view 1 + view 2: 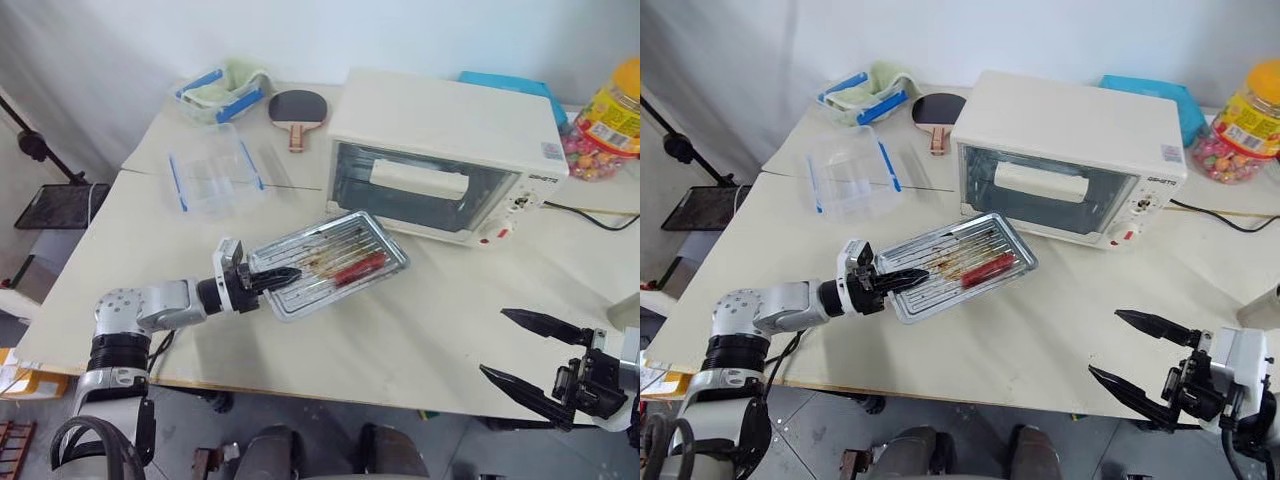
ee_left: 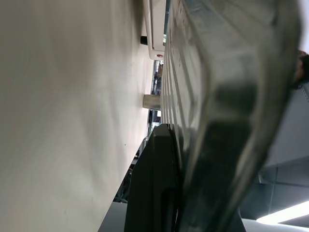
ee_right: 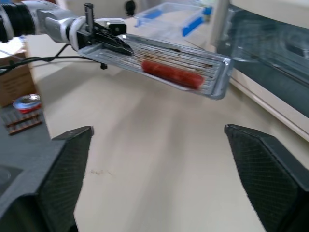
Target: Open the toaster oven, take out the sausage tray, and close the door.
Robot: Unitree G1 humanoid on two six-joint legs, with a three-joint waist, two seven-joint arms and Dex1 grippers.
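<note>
Left eye view | toaster oven (image 1: 430, 130) | labels unreadable

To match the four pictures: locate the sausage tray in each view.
Left eye: sausage tray centre, before the toaster oven.
Right eye: centre, same.
Left wrist: its metal edge up close.
Right wrist: upper middle, held above the table.
Shared landmark: left gripper clamping its end.

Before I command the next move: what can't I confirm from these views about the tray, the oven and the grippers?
- Shiny silver metal sausage tray, shut left gripper on its rim: the tray hides the lower finger's hold.
- Cream-white boxy toaster oven: glare on the glass door obscures the interior; knob settings too small.
- Open right gripper: eye views cut off its arm.
</note>
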